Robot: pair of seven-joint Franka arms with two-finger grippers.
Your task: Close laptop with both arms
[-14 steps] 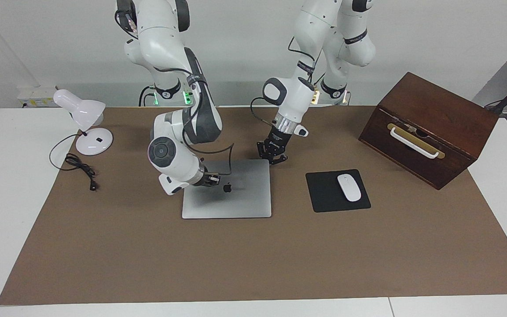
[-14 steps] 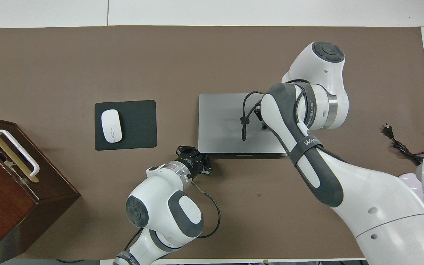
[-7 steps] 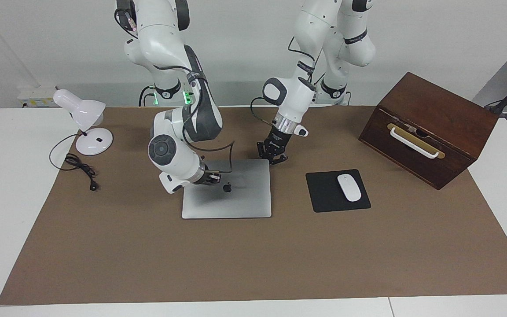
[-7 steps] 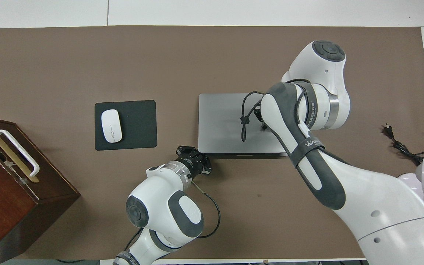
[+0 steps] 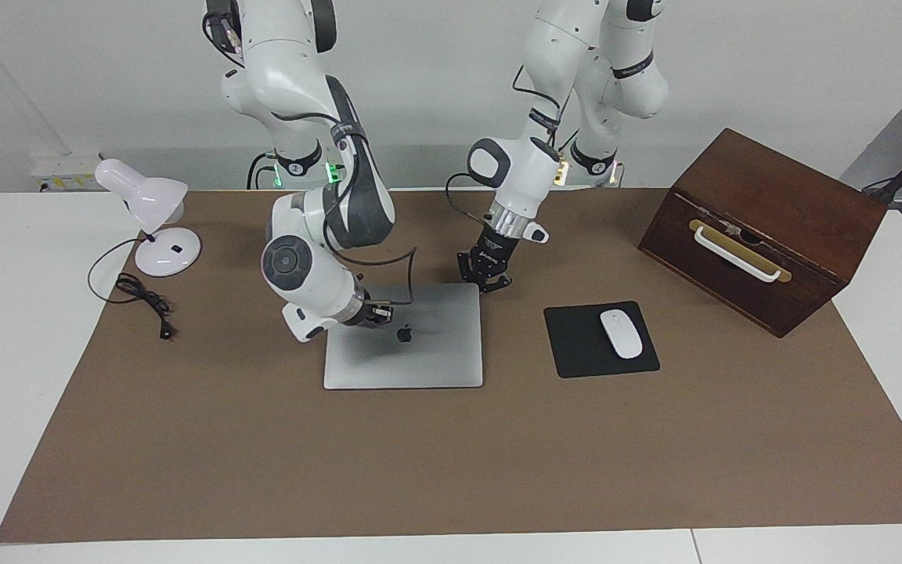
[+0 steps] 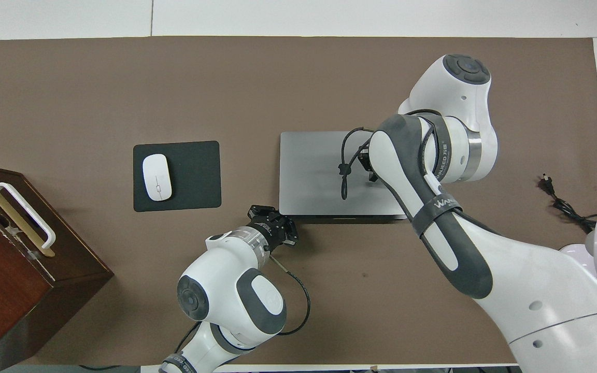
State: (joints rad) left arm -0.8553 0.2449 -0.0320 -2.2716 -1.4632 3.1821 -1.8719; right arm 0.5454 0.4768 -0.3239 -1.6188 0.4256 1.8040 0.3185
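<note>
The laptop lies shut and flat on the brown mat, its lid with the dark logo facing up. My right gripper is shut and hangs low over the lid beside the logo; I cannot tell whether it touches. In the overhead view the right arm's forearm hides most of that gripper. My left gripper is shut and sits low at the laptop's corner nearest the robots, toward the left arm's end of the table. Neither gripper holds anything.
A black mouse pad with a white mouse lies beside the laptop toward the left arm's end. A brown wooden box stands past it. A white desk lamp and its black cable are at the right arm's end.
The right arm's wrist and gripper have lifted slightly over the lid and drawn a little toward the robots. The laptop and the left arm have not moved.
</note>
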